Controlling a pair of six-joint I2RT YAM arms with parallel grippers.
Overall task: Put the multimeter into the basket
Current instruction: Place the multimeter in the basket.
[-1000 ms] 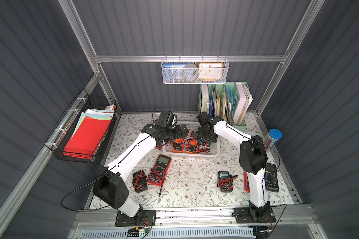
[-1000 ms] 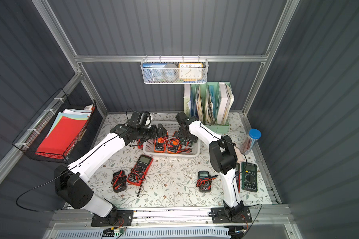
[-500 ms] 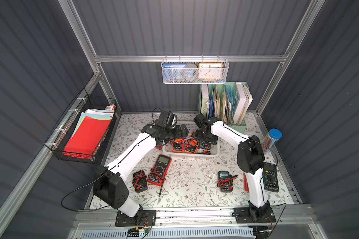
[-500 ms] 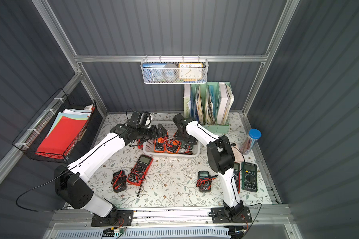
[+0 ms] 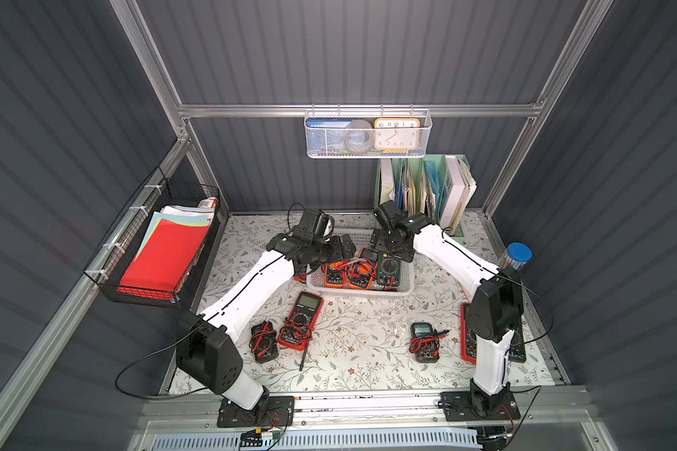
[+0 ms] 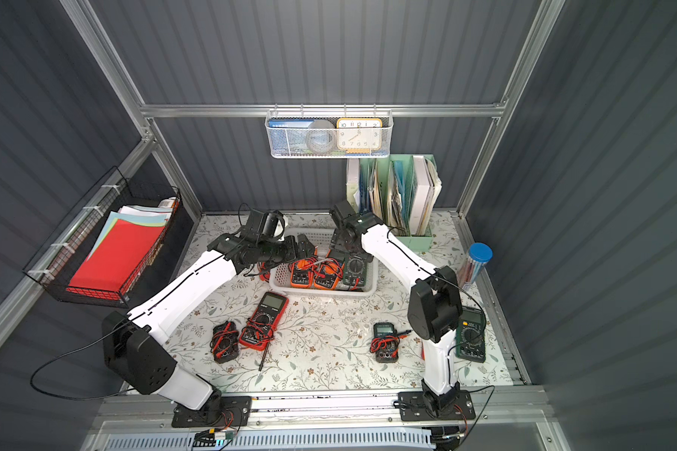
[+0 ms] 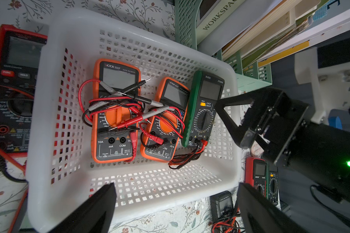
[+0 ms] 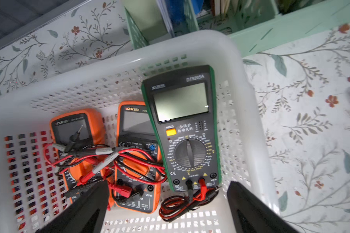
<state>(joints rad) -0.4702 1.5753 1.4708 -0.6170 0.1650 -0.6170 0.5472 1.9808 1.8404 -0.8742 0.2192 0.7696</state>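
- Left fingers [image 7: 93, 209] stand wide apart and hold nothing. In both top views they hang over the 9 o'clock end of the basket [image 5: 352, 293].
- Right fingers [image 8: 83, 209] are spread wide with nothing between them, above the basket's 3 o'clock end.
- White perforated basket sits toward 12 o'clock on the floral-covered desk [image 5: 368, 351].
- Green multimeter [image 8: 187, 141] lies face up inside the basket at its 3 o'clock end, near that wall, with its screen toward 12 o'clock.
- Its black and red leads [image 8: 180, 205] are coiled on the basket floor at its 6 o'clock end.
- One long edge of it overlaps the middle orange multimeter [image 8: 137, 125]. A second orange multimeter [image 8: 69, 125] lies toward 9 o'clock, and tangled probe leads cross both.
- Large red multimeter [image 5: 301, 320] lies on the desk at the basket's 7 o'clock, with a small black multimeter [image 5: 264, 343] just beside it.
- Green file holder [image 5: 458, 230] packed with folders stands at the basket's 1 o'clock.
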